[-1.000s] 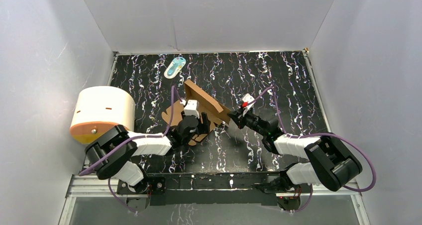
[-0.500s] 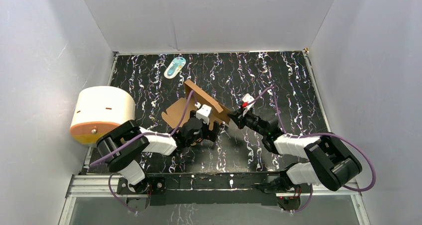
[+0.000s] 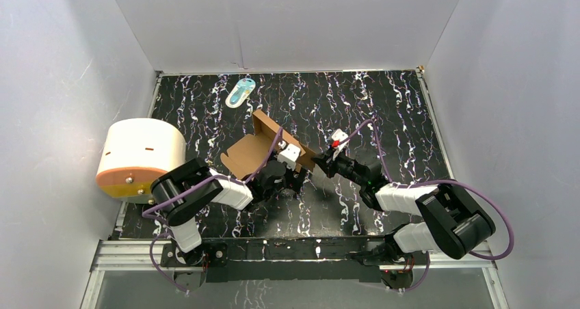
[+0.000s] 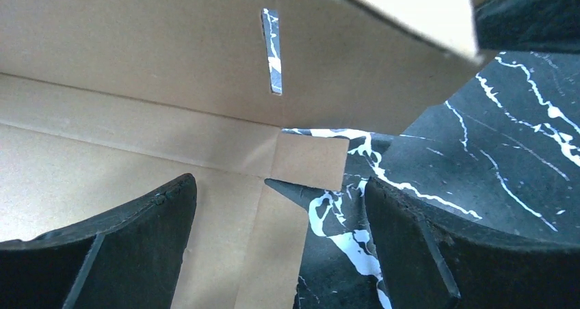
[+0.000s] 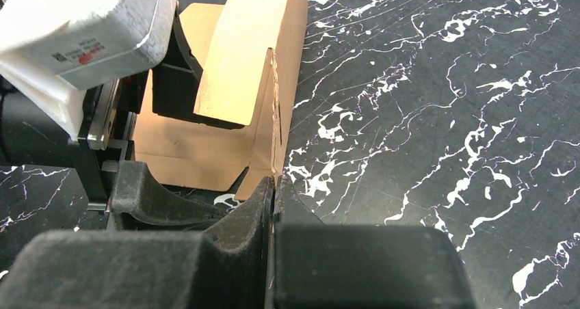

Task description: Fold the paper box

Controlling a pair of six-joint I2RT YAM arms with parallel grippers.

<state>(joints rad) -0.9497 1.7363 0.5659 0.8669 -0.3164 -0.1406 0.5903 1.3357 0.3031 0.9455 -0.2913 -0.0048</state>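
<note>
The paper box (image 3: 247, 152) is a brown cardboard sheet, partly folded, with one long wall standing upright along its far side. My right gripper (image 3: 317, 163) is shut on the right end of that wall; in the right wrist view the wall's edge (image 5: 275, 117) runs into the closed jaws (image 5: 274, 189). My left gripper (image 3: 295, 174) is open and empty, low over the box's near right corner. In the left wrist view its fingers (image 4: 109, 244) straddle a small tab (image 4: 311, 160) and the floor panel's edge, below the slotted wall (image 4: 171, 56).
A white-and-orange cylinder (image 3: 140, 155) lies at the left edge of the black marbled table (image 3: 383, 111). A small teal-white packet (image 3: 240, 91) lies at the back. White walls close in three sides. The two grippers are close together.
My left arm has shifted a little to the right, close to the sheet's near right corner. The right gripper has kept its hold and place.
</note>
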